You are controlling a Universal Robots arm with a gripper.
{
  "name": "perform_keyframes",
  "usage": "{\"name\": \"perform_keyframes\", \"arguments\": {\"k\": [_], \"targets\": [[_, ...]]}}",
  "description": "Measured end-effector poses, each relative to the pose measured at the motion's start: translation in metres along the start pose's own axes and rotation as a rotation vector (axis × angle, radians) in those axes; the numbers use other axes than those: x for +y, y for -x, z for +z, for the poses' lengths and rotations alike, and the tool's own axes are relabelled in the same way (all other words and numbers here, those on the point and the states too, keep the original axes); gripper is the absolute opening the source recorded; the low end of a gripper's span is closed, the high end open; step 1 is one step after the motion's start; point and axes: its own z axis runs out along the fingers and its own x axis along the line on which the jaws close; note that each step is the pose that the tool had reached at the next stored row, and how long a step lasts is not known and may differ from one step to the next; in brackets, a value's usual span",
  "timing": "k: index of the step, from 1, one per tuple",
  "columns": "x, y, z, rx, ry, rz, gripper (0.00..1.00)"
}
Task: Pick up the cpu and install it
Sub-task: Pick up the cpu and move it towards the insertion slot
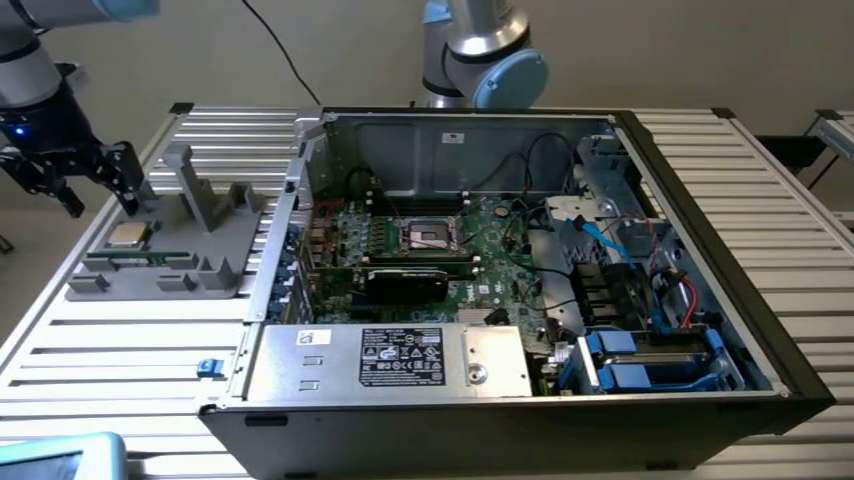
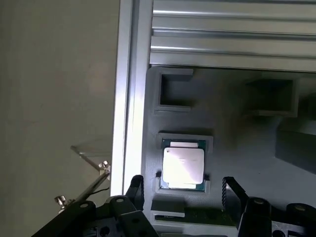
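The cpu (image 1: pixel 128 235) (image 2: pixel 183 167), a small square chip with a silvery top, lies in a recess of the grey holder (image 1: pixel 160 262) at the exterior view's left. My gripper (image 1: pixel 88 188) (image 2: pixel 182 193) hangs above and slightly behind it, open, with nothing between its black fingers (image 2: pixel 136 191). In the wrist view the fingers stand on either side of the chip, apart from it. The black socket frame (image 1: pixel 434 233) sits in the middle of the motherboard (image 1: pixel 441 255) inside the open computer case (image 1: pixel 667 200).
A silver labelled power supply box (image 1: pixel 394 357) fills the case's near side. A black card (image 1: pixel 414 278) lies across the motherboard, cables and blue drive bays (image 1: pixel 641 360) at the exterior view's right. Grey uprights (image 1: pixel 200 190) rise from the holder. The ribbed table (image 1: pixel 120 350) carries everything.
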Motion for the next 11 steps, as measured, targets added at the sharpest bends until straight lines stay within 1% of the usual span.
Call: {"name": "perform_keyframes", "arguments": {"k": [6,11], "targets": [[-0.0009,0.002,0.0108,0.0001,0.0004,0.002,0.75],[-0.0016,0.004,0.0198,0.0003,0.0032,0.006,0.75]]}}
